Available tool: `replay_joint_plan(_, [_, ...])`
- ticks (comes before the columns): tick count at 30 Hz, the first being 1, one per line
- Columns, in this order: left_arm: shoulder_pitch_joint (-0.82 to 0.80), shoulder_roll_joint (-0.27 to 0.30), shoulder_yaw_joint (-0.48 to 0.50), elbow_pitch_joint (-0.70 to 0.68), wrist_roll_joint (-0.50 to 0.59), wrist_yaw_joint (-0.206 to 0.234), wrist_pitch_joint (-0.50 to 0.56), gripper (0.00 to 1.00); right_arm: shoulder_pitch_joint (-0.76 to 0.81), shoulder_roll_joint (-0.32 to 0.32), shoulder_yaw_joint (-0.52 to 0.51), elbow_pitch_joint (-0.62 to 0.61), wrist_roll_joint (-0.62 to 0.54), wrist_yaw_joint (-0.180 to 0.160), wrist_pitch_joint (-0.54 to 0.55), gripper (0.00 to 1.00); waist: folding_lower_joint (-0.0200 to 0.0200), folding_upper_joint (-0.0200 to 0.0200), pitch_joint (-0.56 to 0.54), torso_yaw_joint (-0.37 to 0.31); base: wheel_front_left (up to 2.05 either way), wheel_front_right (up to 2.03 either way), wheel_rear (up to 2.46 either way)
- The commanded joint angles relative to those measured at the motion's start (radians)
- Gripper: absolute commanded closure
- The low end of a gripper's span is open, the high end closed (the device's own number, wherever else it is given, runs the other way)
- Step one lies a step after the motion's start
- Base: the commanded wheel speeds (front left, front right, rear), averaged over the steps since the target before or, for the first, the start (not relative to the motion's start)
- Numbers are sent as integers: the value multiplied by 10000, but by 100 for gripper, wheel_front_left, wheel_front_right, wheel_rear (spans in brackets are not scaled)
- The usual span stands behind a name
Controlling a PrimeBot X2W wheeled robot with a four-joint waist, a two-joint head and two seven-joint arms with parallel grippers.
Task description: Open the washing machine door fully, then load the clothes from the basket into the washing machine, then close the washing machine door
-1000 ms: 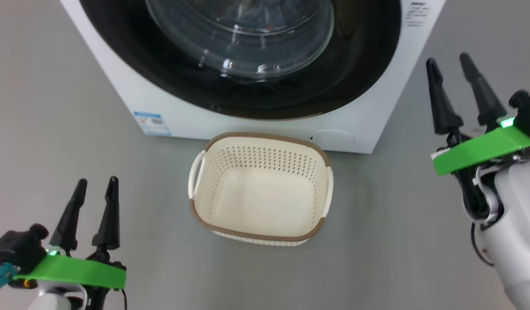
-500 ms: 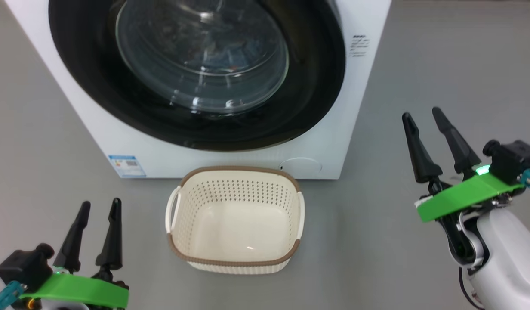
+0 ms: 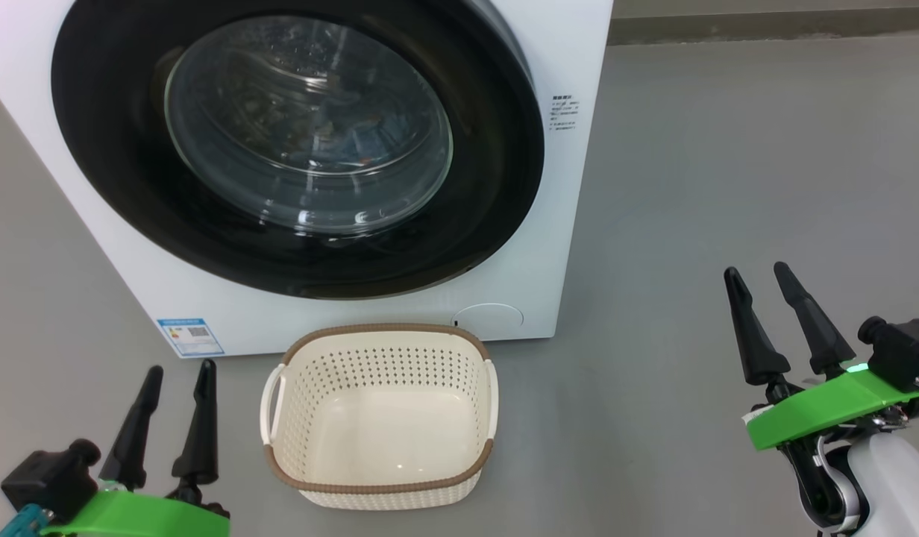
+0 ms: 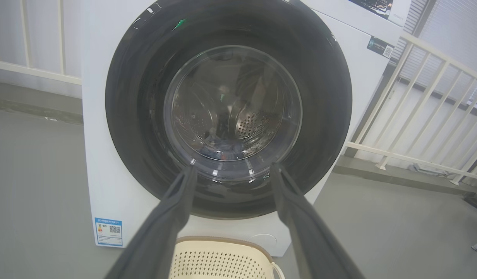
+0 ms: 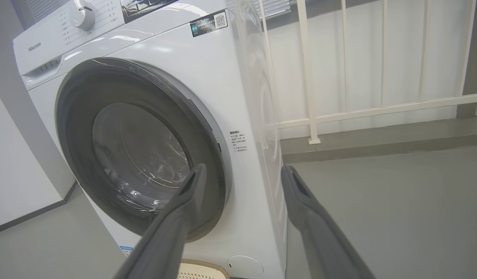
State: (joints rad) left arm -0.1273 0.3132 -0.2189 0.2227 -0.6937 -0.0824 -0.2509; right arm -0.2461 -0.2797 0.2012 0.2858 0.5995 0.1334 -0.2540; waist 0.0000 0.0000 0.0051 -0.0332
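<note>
The white washing machine (image 3: pixel 571 186) stands ahead with its round black door (image 3: pixel 310 134) shut flat against its front. Blue fabric, the clothes (image 4: pixel 225 149), shows dimly through the glass, low in the drum. The cream basket (image 3: pixel 377 329) sits on the floor before the machine with nothing in it. My left gripper (image 3: pixel 180 366) is open at the basket's left, its fingers pointing at the door (image 4: pixel 230 112). My right gripper (image 3: pixel 756 269) is open over bare floor, right of the machine's corner (image 5: pixel 261 162). Neither one touches anything.
A blue label sticker (image 3: pixel 190 337) and a round cover (image 3: pixel 489 316) mark the machine's lower front. A white railing (image 5: pixel 312 116) runs behind and to the right of the machine. Grey floor (image 3: pixel 728 149) stretches to the right.
The camera has moved, so more of the door shows and the basket sits lower in the picture. My right gripper has moved at about the same height beside the machine. Both stay open.
</note>
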Motion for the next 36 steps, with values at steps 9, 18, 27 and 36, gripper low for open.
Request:
replay_joint_plan(9, [-72,231,308,-391,-69,83,-54,0,208,21,-121,-257,-344,-27,-78,0,0,0,-58,-64,0,0,0])
replay_joint_plan(18, [-16,386,103,-418,105,89,19,0,308,68,-257,-73,-755,-27,-78,0,0,0,-63,60,0,0,0])
replay_joint_plan(27, [-21,437,-9,-349,206,131,21,0,331,79,-309,18,-965,-27,-78,0,0,0,-100,116,0,0,0])
replay_joint_plan(36, [-24,431,-21,-262,217,235,7,0,339,122,-312,110,-1034,-27,-78,0,0,0,-106,124,0,0,0])
